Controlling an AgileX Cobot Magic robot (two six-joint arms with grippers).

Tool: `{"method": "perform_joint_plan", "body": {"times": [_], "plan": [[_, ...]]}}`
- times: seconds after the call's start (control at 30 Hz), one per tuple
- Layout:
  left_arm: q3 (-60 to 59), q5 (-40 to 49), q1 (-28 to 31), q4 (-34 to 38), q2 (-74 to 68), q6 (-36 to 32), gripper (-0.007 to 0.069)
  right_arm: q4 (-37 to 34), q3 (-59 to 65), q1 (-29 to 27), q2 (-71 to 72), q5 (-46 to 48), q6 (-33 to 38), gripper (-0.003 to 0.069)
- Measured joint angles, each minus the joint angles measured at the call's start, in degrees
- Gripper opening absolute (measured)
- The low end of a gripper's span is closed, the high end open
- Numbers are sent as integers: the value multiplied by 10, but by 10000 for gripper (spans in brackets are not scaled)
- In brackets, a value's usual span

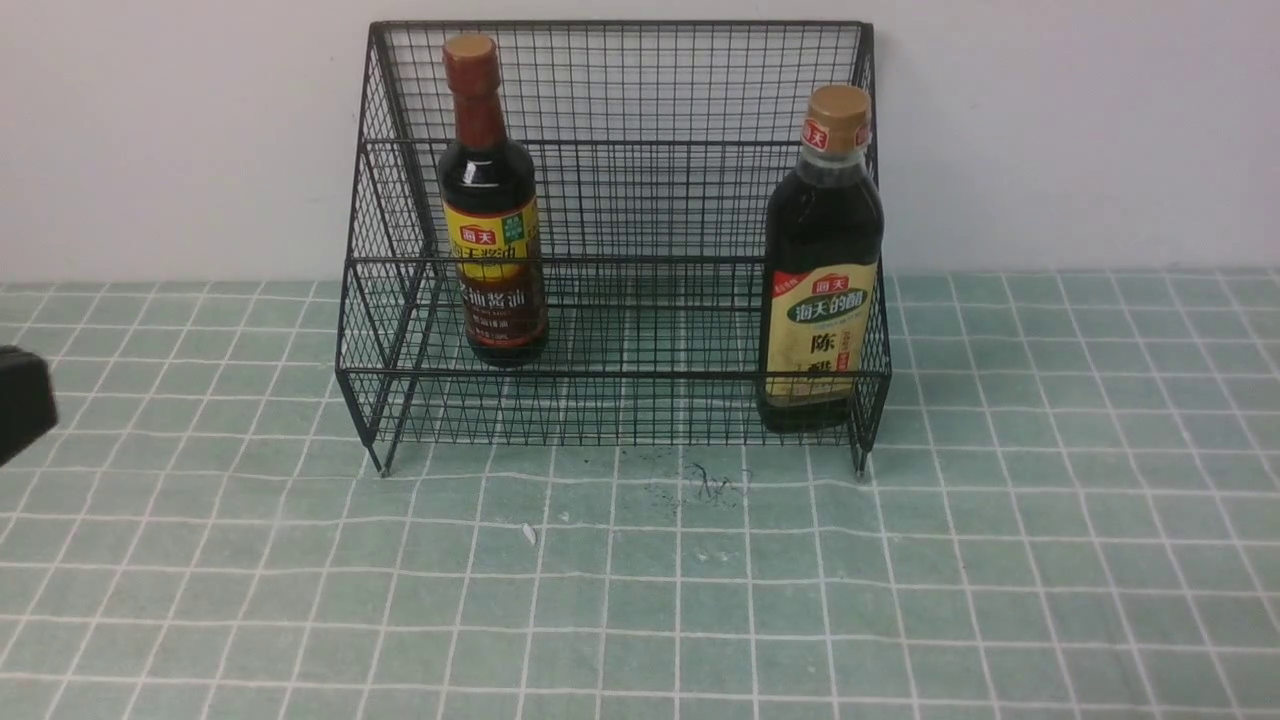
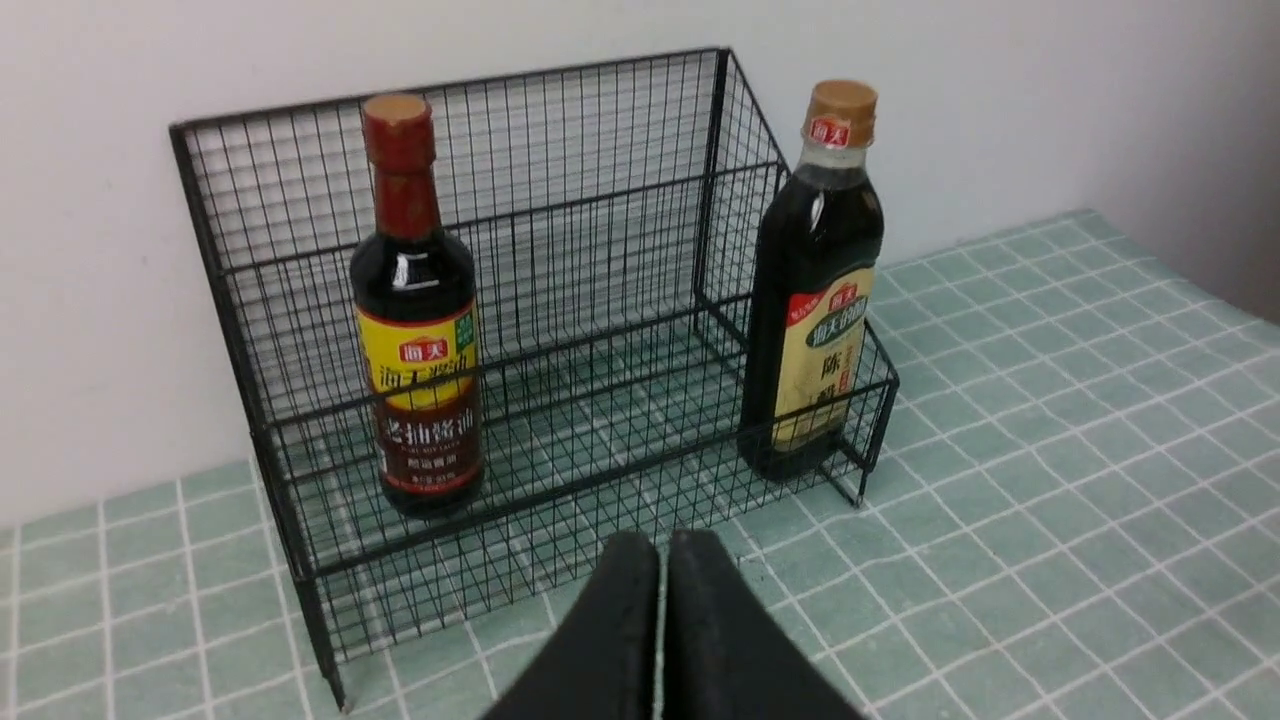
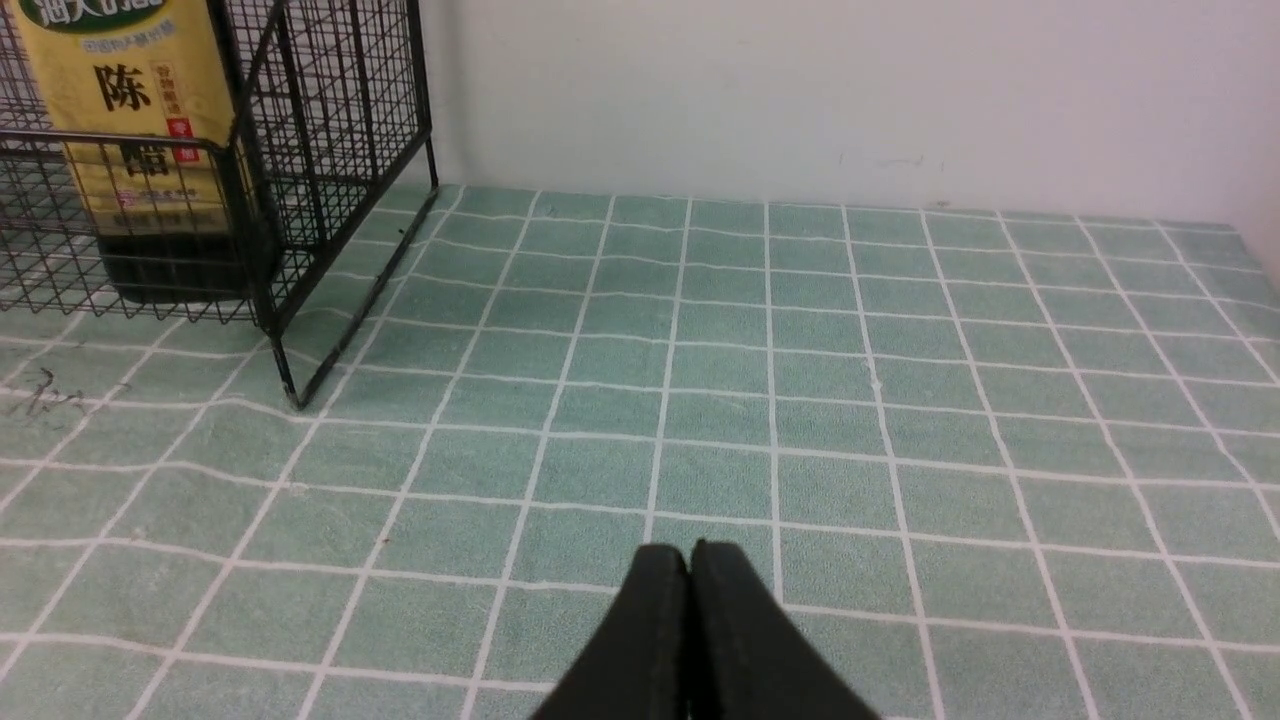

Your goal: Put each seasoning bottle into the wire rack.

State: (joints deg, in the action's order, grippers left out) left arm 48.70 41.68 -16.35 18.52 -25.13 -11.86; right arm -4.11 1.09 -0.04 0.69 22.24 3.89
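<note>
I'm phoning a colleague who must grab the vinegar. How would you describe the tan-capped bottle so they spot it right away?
Find the black wire rack standing against the white wall on the green tiled tabletop. Look to its lower front tier, at the robot's right end. The tan-capped bottle stands upright there; unlike the slimmer red-capped bottle at the left end, it is wider and carries a cream label.

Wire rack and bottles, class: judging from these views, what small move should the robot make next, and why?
Probably none beyond drawing both arms back to rest. The red-capped bottle and the tan-capped bottle both stand upright inside the wire rack, and the left gripper and right gripper are empty, jaws shut.
</note>
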Motion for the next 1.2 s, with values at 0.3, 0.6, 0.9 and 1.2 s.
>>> {"method": "perform_joint_plan", "body": {"times": [0.3,0.6,0.9,1.2], "plan": [[0,-1,0,-11,110,0,-6,0,0,0,0,0,0,-15],[-99,-59,30,-75,197,16,-6,0,0,0,0,0,0,-15],[-349,-144,129,-119,258,32,-6,0,0,0,0,0,0,-15],[-465,-151,137,-141,258,51,-6,0,0,0,0,0,0,-15]]}}
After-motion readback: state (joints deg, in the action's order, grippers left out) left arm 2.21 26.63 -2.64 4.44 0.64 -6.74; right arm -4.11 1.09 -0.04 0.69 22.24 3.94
